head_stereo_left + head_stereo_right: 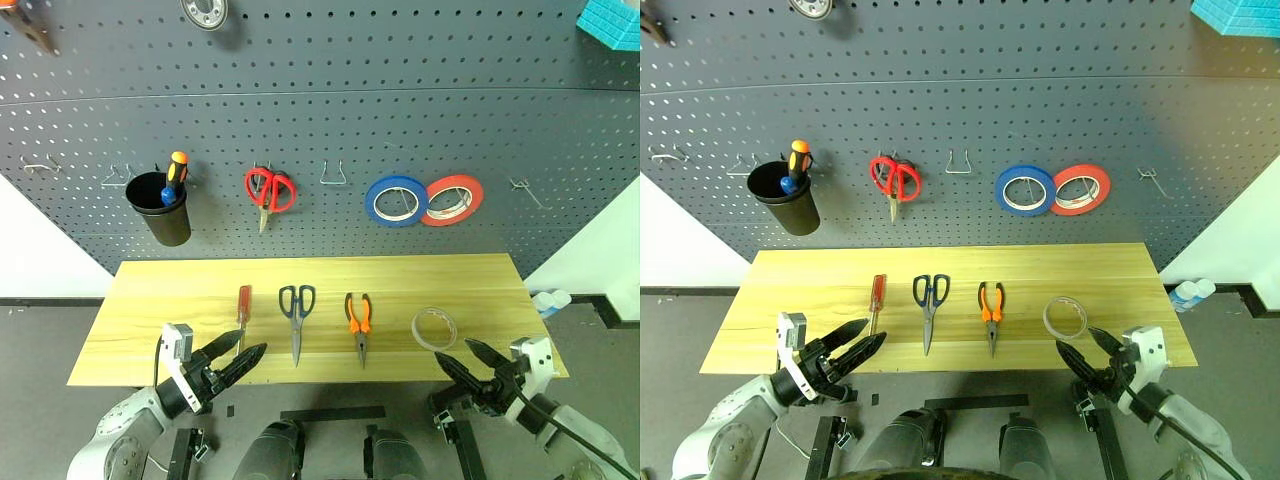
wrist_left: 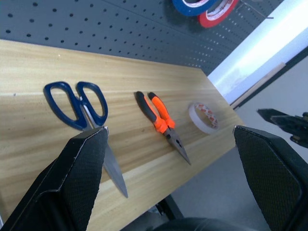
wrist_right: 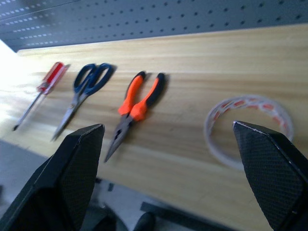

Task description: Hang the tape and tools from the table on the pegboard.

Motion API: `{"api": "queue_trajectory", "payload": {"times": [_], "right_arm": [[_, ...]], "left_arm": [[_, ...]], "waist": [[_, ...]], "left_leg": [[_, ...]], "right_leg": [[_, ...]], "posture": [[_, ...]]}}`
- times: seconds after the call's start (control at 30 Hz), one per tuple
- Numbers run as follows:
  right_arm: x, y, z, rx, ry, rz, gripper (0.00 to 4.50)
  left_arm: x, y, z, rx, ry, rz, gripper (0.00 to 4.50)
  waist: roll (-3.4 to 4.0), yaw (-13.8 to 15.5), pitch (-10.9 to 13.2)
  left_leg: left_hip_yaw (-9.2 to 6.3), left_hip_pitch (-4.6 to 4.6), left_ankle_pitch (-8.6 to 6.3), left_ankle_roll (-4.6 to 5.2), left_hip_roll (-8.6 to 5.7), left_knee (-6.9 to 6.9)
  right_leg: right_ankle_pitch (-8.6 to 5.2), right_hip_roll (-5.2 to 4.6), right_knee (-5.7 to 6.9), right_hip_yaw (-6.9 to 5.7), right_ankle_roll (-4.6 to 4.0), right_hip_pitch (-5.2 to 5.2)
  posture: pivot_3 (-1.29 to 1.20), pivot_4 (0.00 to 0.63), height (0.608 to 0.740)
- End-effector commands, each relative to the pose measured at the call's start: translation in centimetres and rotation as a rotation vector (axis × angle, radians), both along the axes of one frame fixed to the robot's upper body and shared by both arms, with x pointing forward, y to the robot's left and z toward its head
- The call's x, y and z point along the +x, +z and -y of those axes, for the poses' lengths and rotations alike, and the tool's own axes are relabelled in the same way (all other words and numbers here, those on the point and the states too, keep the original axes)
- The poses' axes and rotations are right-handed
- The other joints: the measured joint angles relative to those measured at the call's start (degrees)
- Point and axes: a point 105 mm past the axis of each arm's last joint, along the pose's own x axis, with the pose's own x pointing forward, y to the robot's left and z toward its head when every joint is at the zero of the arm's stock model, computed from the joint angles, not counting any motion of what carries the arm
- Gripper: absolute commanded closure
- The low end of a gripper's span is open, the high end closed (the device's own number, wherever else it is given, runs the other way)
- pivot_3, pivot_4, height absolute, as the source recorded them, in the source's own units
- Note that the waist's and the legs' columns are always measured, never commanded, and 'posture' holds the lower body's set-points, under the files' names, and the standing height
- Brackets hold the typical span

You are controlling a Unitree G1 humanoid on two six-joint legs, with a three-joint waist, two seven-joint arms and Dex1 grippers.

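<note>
— Four things lie in a row on the table (image 1: 200, 285): screwdriver (image 1: 243, 304), scissors (image 1: 296, 318), pliers (image 1: 358, 322), tape (image 1: 434, 328). Which looks tricky?
— Likely the tape: light, thin, easily squashed, best pinched across its rim. Left gripper (image 1: 243, 362) and right gripper (image 1: 462, 359) both hover open, empty
</note>
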Motion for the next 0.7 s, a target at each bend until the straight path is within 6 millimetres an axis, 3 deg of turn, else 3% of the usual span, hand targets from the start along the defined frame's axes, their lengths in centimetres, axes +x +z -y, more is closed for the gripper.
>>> {"api": "queue_trajectory", "payload": {"times": [0.03, 0.3, 0.43, 0.57, 0.7], "right_arm": [[0.1, 1.6, -0.5, 0.021, 0.034, 0.067, 0.0], [0.9, 1.6, -0.6, 0.005, 0.017, 0.062, 0.0], [1.6, 1.8, -0.6, -0.011, 0.018, 0.069, 0.0], [2.9, 2.4, -0.6, -0.047, 0.007, 0.096, 0.0], [4.3, 2.7, -0.4, -0.088, -0.042, 0.105, 0.0]], "left_arm": [[0.2, 0.7, -0.3, -0.02, 0.0, 0.027, 0.13], [1.1, 1.1, -1.1, 0.024, -0.007, 0.059, 0.13], [1.5, 1.4, -1.3, 0.18, -0.11, 0.1, 0.13], [3.6, 2.4, -1.1, 0.253, -0.138, 0.176, 0.13], [5.3, 3.3, 0.5, 0.296, -0.218, 0.244, 0.13]], "waist": [[0.01, -0.1, 0.0], [0.02, 0.0, 0.0], [0.04, 0.1, 0.1], [0.15, 0.2, 0.1], [0.15, 0.3, 0.1]], "left_leg": [[0.0, 0.0, 0.0, 0.0, 0.0, 0.0], [0.0, -0.02, 0.0, 0.0, 0.04, 0.0], [0.0, -0.02, 0.0, -0.01, 0.09, -0.01], [0.02, -0.03, 0.0, -0.01, 0.09, -0.02], [0.01, -0.03, 0.01, -0.01, 0.09, -0.02]], "right_leg": [[0.01, 0.0, -0.01, 0.0, -0.01, 0.0], [0.03, 0.02, -0.08, 0.0, -0.05, 0.0], [0.05, 0.08, -0.1, -0.01, -0.09, -0.01], [0.08, 0.09, -0.13, 0.0, -0.11, -0.02], [0.18, 0.12, -0.12, -0.01, 0.04, -0.03]], "posture": [[-0.06, 0.14, 0.738], [-0.05, 0.139, 0.738], [-0.04, 0.138, 0.738], [-0.04, 0.136, 0.738], [-0.04, 0.134, 0.738]]}}
